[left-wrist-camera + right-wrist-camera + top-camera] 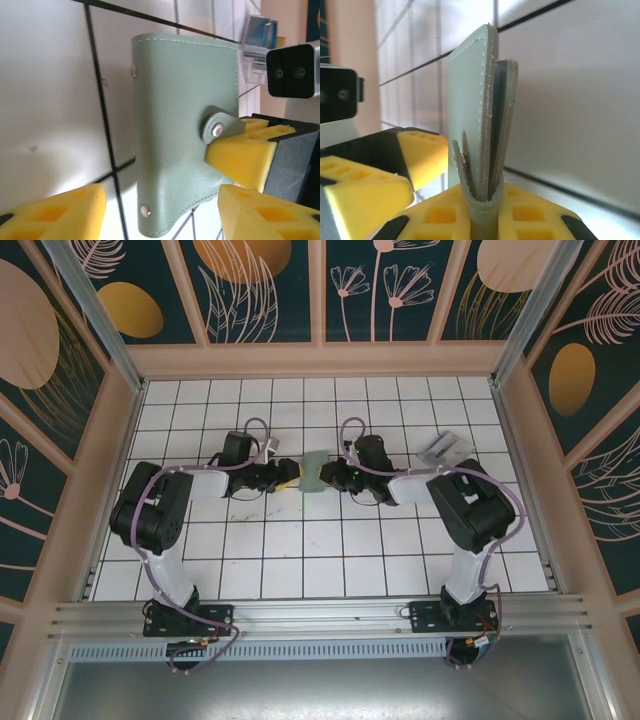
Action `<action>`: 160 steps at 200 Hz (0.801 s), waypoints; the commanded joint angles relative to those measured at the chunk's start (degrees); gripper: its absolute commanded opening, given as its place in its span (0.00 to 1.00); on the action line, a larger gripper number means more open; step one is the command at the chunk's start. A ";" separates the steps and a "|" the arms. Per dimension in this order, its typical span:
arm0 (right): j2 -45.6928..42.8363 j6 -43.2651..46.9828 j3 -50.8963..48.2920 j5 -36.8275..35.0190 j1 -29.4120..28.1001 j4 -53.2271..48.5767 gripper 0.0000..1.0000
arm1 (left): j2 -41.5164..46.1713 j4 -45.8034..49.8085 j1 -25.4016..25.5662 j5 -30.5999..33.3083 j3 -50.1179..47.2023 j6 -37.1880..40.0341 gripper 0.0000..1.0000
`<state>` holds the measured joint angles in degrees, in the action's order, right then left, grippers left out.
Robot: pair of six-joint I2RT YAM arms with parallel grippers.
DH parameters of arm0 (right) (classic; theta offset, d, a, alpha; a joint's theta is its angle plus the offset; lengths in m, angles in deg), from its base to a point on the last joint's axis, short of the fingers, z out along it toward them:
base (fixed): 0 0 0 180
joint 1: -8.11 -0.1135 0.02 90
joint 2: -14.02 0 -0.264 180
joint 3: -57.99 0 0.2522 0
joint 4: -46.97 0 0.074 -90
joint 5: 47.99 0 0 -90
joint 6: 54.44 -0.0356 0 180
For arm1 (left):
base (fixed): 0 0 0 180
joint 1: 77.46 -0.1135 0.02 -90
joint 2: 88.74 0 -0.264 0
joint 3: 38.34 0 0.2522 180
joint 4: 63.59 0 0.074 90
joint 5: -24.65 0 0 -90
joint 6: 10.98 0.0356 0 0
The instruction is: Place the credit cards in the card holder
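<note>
**Card holder clamped by the right gripper, left jaws apart beside it**

The card holder (313, 476) sits at the middle of the top view, between the two grippers that meet there. In the left wrist view its sage-green cover fills the centre of the frame. The snap tab (219, 128) lies at the right edge of the cover. In the right wrist view the holder is seen edge-on. Its covers stand slightly agape, with the paler bluish-grey inside showing between them, and the tab stands a little off the outer cover.

The right gripper (484, 202) is closed on the holder's lower edge, at bottom centre of that frame, with a yellow pad on each side of it. The left gripper (162, 200) has its jaws wide apart. Its yellow fingers (55, 215) sit in the two bottom corners of the left wrist view. The left one is clear of the cover.

The credit cards (447, 448) lie on the white tiled table (300, 570) toward the upper right of the top view, well apart from the holder. In the left wrist view they appear blurred, blue and whitish, in the upper right corner.
</note>
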<state>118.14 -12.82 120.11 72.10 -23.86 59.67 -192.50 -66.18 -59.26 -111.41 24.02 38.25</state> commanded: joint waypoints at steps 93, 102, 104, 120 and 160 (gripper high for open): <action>-4.33 3.00 2.13 17.99 1.80 9.61 0.26 | 10.51 -22.35 0.54 -12.20 -3.75 -16.36 0.00; -4.92 4.81 2.69 13.68 2.07 5.52 0.41 | 11.30 -18.23 0.48 -10.04 -3.23 -14.11 0.00; -5.30 5.12 2.64 12.58 2.08 4.96 0.43 | 11.44 -17.43 0.49 -9.49 -3.18 -13.82 0.00; -7.48 9.90 2.50 4.18 1.79 -1.61 0.52 | 13.36 -13.20 0.52 -5.30 -3.48 -11.98 0.00; -12.49 20.92 5.26 -18.70 -3.38 -17.31 0.56 | 16.24 -0.52 0.57 4.84 -1.30 -6.67 0.00</action>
<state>109.76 -1.61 122.32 71.97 -23.64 55.80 -179.21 -75.19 -59.00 -113.09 20.19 26.84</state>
